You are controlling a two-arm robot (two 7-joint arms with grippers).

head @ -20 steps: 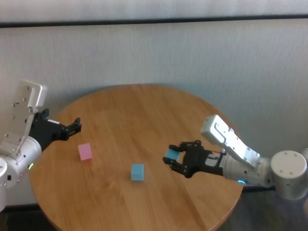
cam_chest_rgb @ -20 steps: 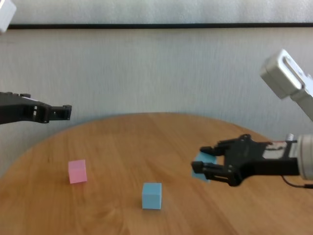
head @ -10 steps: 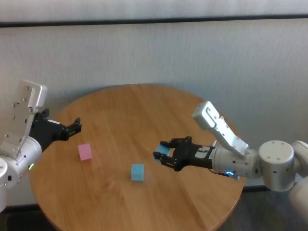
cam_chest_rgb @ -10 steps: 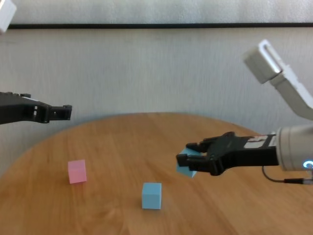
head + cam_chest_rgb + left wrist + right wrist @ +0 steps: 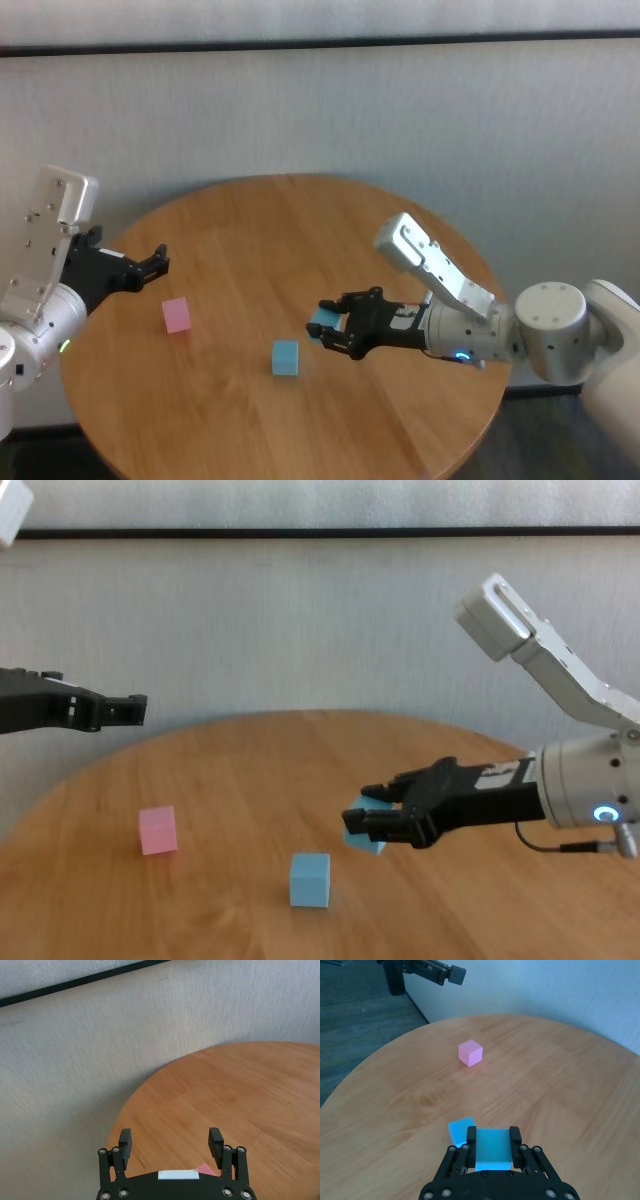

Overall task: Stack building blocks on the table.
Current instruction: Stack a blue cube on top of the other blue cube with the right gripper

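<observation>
My right gripper [image 5: 327, 332] is shut on a light blue block [image 5: 321, 327] and holds it above the round wooden table [image 5: 300, 230], just right of and above a second light blue block [image 5: 285, 357] that stands on the top. In the right wrist view the held block [image 5: 493, 1148] sits between the fingers, with the other blue block [image 5: 460, 1130] just beyond it. In the chest view the held block [image 5: 362, 837] hangs above and right of the resting one [image 5: 310, 879]. A pink block [image 5: 177, 315] stands at the left. My left gripper [image 5: 158, 260] is open, above the table's left edge.
A pale wall stands behind the table. The pink block also shows in the chest view [image 5: 158, 830] and the right wrist view [image 5: 470, 1053]. The table's far half [image 5: 300, 760] is bare wood.
My right gripper has carried the light blue block leftward, from the table's right side to close beside the resting blue block. The left arm has not moved.
</observation>
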